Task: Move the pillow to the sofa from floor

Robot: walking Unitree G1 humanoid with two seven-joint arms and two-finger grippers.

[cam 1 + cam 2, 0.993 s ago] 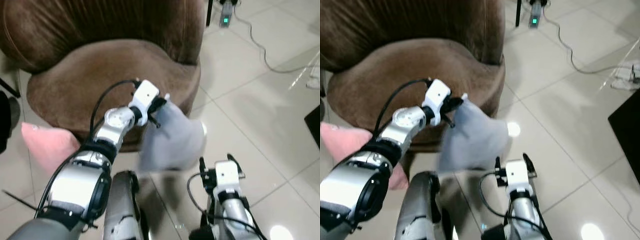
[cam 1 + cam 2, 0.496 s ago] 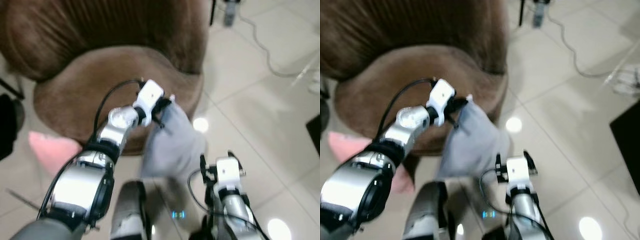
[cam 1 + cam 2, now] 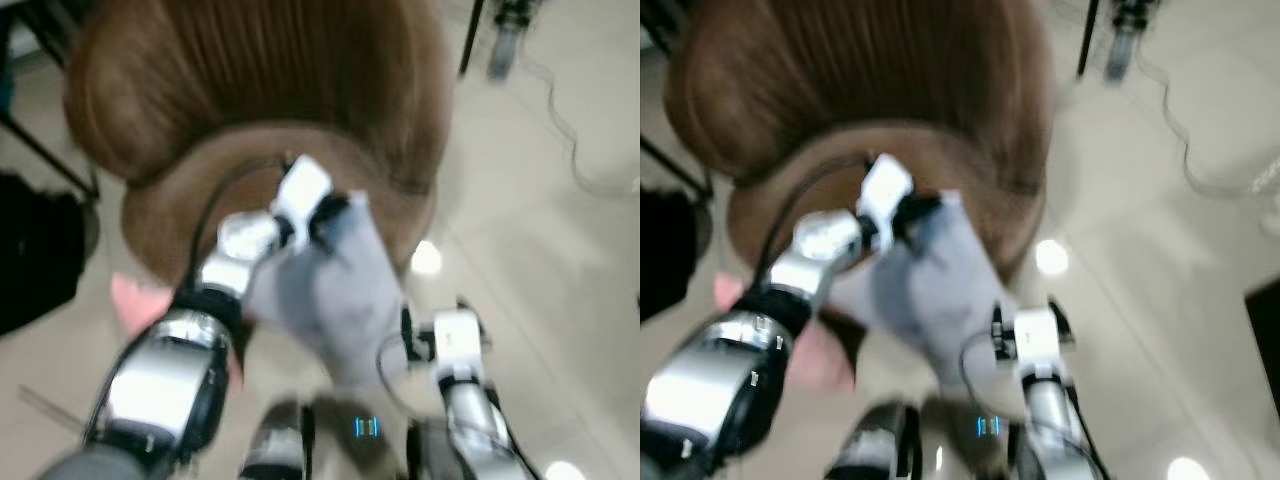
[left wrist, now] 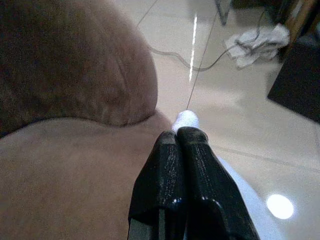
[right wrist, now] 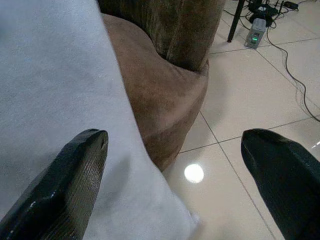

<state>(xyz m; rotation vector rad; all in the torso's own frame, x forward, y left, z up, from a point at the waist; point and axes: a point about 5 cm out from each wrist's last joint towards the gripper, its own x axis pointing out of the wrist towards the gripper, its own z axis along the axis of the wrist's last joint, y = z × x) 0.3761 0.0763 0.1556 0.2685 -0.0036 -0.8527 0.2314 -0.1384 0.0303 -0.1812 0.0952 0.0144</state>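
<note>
A pale grey pillow (image 3: 335,290) hangs from my left gripper (image 3: 335,208), which is shut on its top corner over the front right edge of the brown sofa seat (image 3: 200,190). In the left wrist view the two black fingers (image 4: 180,150) are pressed together with the pillow's white corner (image 4: 186,119) beyond their tips. My right gripper (image 3: 432,322) is lower and to the right, open, with the pillow's cloth (image 5: 55,100) beside one finger (image 5: 65,185) and nothing held.
A round brown armchair with a tall ribbed back (image 3: 260,70) faces me. A pink pillow (image 3: 135,300) lies on the floor at its left foot. A black object (image 3: 40,260) stands at the far left. Cables (image 3: 560,130) and a small device (image 5: 256,31) lie on the glossy tiles at right.
The view has tilted and drawn back from the armchair, blurred. My left gripper has carried the grey pillow higher and nearer the seat; the right gripper stays open below it.
</note>
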